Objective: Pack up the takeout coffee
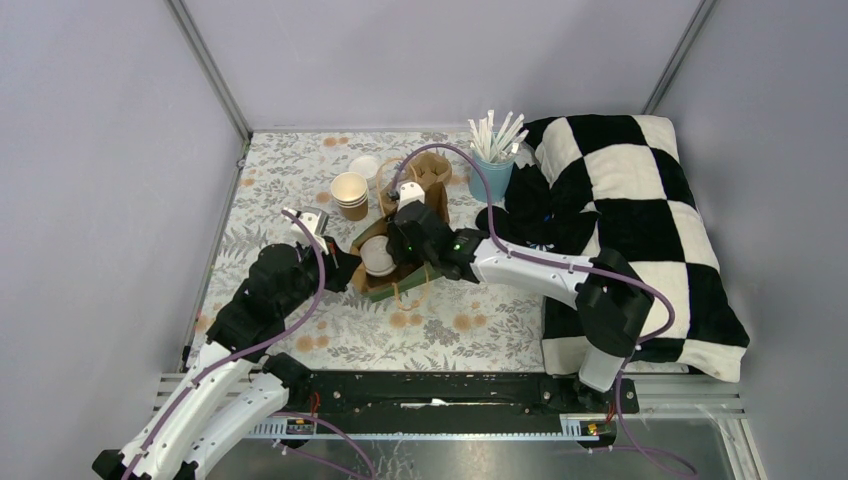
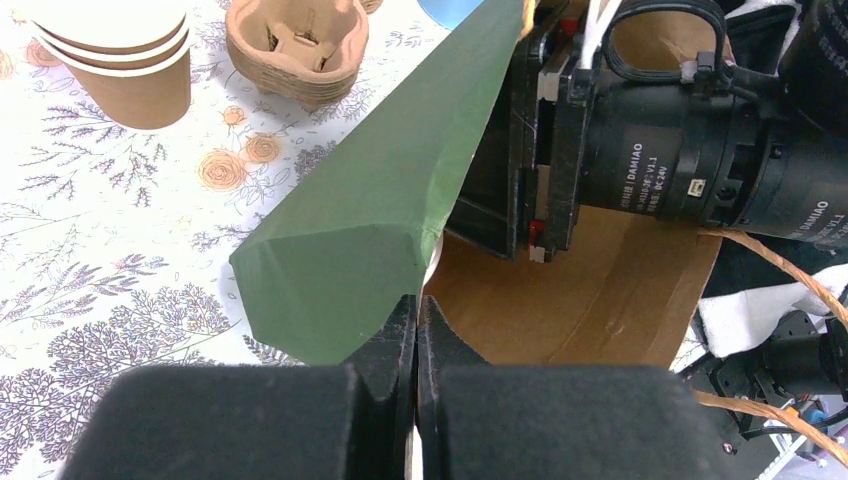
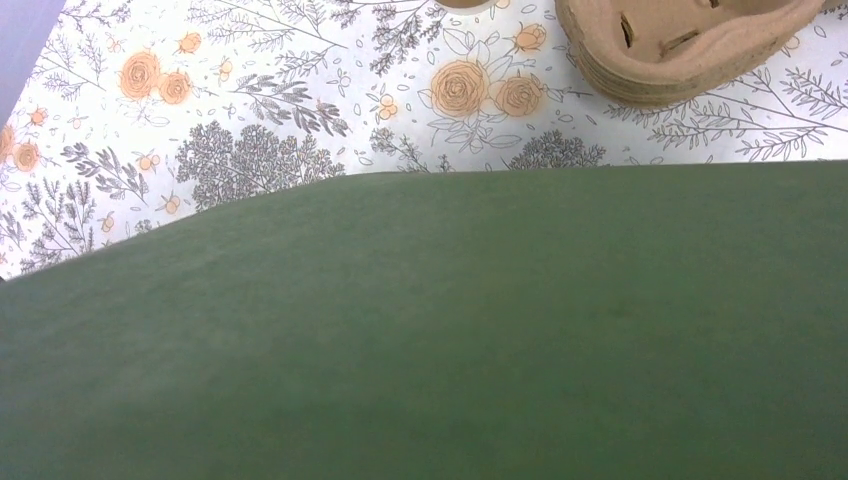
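A green paper bag (image 1: 398,287) with a brown inside stands upright mid-table, mouth facing up. In that mouth shows a takeout coffee cup with a round white lid (image 1: 378,256). My left gripper (image 2: 416,312) is shut on the bag's rim, green outside (image 2: 370,200) to its left and brown lining (image 2: 600,300) to its right. My right gripper (image 1: 396,244) reaches into the bag right beside the lidded cup; its fingers are hidden. In the right wrist view the bag's green paper (image 3: 450,350) fills the lower frame and covers the fingers.
A stack of open tan cups (image 1: 350,192) (image 2: 125,55) stands behind the bag, with a loose white lid (image 1: 365,165) beyond. Brown pulp carriers (image 1: 428,172) (image 2: 298,50) (image 3: 690,45) sit nearby. A blue cup of straws (image 1: 492,172) and a checkered cushion (image 1: 640,220) are at right.
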`<action>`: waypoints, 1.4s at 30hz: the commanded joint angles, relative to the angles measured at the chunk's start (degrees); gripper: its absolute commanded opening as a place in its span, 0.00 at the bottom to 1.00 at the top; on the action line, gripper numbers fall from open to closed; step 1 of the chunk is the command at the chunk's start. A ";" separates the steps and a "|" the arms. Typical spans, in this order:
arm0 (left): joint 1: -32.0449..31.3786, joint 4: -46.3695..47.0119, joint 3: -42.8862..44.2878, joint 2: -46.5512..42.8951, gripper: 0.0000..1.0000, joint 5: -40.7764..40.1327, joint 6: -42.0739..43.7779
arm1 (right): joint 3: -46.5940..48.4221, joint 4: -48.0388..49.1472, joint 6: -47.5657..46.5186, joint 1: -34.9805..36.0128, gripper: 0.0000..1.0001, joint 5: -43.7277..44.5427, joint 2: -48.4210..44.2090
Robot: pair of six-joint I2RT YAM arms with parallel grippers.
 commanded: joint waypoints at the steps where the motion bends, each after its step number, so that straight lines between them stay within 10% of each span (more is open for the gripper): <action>1: -0.11 1.02 0.40 0.16 0.00 -0.23 0.98 | 4.46 -7.32 0.33 -0.99 0.03 1.70 3.29; 22: -0.13 -1.69 7.00 6.19 0.00 -6.06 1.88 | 14.61 -20.21 -2.43 -0.90 0.76 1.13 -1.91; 42: -0.13 -6.83 11.19 9.29 0.00 -9.86 -0.07 | 10.20 -22.27 -9.54 1.58 0.82 -1.43 -6.85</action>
